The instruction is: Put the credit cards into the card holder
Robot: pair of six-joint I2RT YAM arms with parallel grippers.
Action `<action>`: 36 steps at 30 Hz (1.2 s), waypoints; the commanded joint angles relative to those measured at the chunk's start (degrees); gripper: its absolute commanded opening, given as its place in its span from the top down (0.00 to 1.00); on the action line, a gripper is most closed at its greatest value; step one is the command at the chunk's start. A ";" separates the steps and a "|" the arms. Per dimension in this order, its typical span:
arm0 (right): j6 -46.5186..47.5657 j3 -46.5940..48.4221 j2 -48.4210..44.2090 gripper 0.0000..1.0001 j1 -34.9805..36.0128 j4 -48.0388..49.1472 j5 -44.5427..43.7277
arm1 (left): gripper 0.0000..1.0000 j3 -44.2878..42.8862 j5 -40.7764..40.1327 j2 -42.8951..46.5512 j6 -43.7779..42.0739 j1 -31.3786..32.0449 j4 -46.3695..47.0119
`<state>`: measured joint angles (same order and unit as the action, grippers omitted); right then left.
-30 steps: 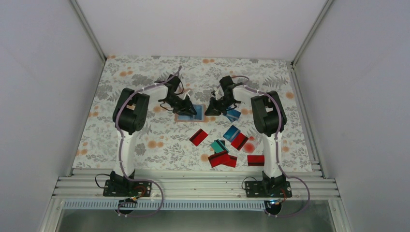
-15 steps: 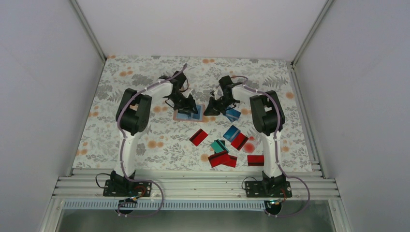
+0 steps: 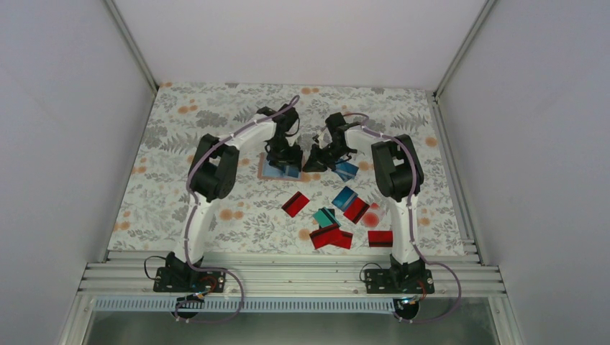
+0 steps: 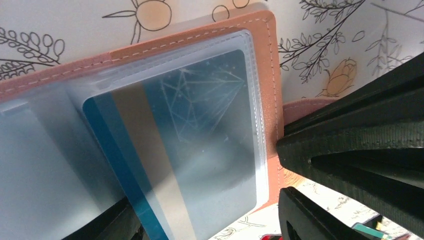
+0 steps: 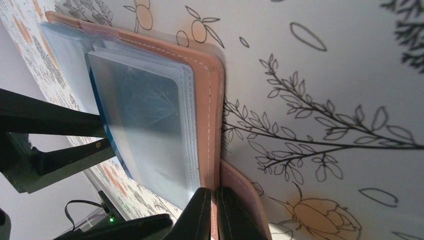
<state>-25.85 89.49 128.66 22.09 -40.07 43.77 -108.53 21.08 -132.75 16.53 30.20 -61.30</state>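
The card holder [image 4: 269,75] lay open on the floral table [image 3: 180,144], out past the middle and between the two arms. Its tan stitched cover faced down and its clear plastic pockets [image 5: 145,125] faced up. One pocket held a blue card [image 4: 200,125] with a pale stripe along its length and a faint web of white lines on its face.

The left end effector [image 3: 283,159] hung directly over the holder, pointing down at it. Its fingers [image 5: 50,117] stood apart, released, with nothing clamped between them. In the left wrist view the lower end of the blue card ran down into the gap between them; whether either finger touched the pocket could not be told.

The right end effector [image 5: 216,212] was clenched on the holder's right-hand edge — a strip of the tan leather sat nipped between its two fingertips, which were pressed almost together, low against the table.

The other credit cards [image 3: 331,237] lay loose on the table, nearer the bases and in front of the right arm. One blue card lay just beside the right end effector. The others — red, blue and teal, a few overlapping — were scattered closer in, apart from the holder.
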 commanded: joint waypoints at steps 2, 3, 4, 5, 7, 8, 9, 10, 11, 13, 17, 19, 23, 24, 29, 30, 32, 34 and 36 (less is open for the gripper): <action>0.45 -0.48 4.05 0.96 1.90 0.02 -1.88 | 0.32 -4.21 -8.71 -5.25 2.15 2.38 -5.82; 0.52 -0.39 4.13 0.96 1.91 0.14 -1.73 | 0.30 -5.10 -9.32 -5.64 2.59 2.75 -6.62; 0.53 -0.31 4.14 0.96 1.89 0.36 -1.49 | 0.29 -5.93 -9.68 -6.06 2.81 3.15 -7.24; 0.53 -0.22 4.14 0.96 1.90 0.49 -1.31 | 0.29 -6.56 -10.00 -6.31 3.07 3.49 -7.78; 0.60 -0.05 4.15 0.96 1.91 0.77 -0.99 | 0.26 -7.81 -11.21 -6.36 3.55 4.08 -8.68; 0.68 0.04 4.18 0.96 1.91 0.72 -0.95 | 0.24 -8.55 -11.86 -6.19 3.64 4.30 -9.19; 0.82 0.19 4.19 0.96 1.91 0.68 -0.84 | 0.21 -8.95 -12.38 -5.41 3.80 4.35 -9.21; 0.95 0.30 4.07 0.96 1.89 0.51 -0.94 | 0.14 -9.24 -12.86 -4.03 3.87 4.30 -9.09; 1.16 0.47 4.06 0.96 1.88 0.34 -1.08 | 0.11 -9.38 -13.10 -3.31 3.85 4.26 -8.94; 1.47 0.51 4.16 0.96 1.89 0.09 -1.22 | 0.01 -9.39 -13.29 -0.27 3.69 4.19 -8.48; 2.23 0.50 4.64 0.96 1.82 -0.41 -1.49 | 0.00 -6.76 -11.19 5.96 2.93 3.25 -6.17; 2.65 0.78 4.86 0.96 1.82 -0.87 -1.49 | 0.00 -5.43 -10.42 8.88 2.38 2.36 -5.57; 3.34 2.51 5.19 0.96 1.78 -2.06 -1.73 | 0.00 -0.81 -8.29 14.83 1.05 -1.37 -3.94; 3.49 2.89 5.24 0.96 1.81 -2.33 -1.73 | 0.00 0.89 -8.18 16.27 0.66 -2.79 -2.94; 3.68 3.41 5.12 0.96 1.82 -2.80 -1.53 | 0.00 11.80 -4.77 21.05 -2.15 -10.43 6.22; 3.75 3.36 5.11 0.96 1.78 -2.81 -1.57 | 0.01 14.65 -2.86 21.31 -2.77 -11.87 9.06; 3.86 3.40 5.18 0.96 1.82 -3.09 -1.81 | 0.02 17.69 3.01 20.90 -4.24 -14.53 12.52; 3.96 3.29 5.20 0.96 1.82 -3.34 -2.26 | 0.02 20.82 7.79 20.08 -5.54 -16.76 15.99; 4.13 3.32 5.42 0.96 1.82 -3.74 -2.64 | 0.03 22.93 11.63 18.97 -6.68 -17.97 18.74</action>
<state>-22.81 92.73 130.87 22.90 -41.71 45.56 -89.19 21.63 -111.94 13.87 13.93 -51.03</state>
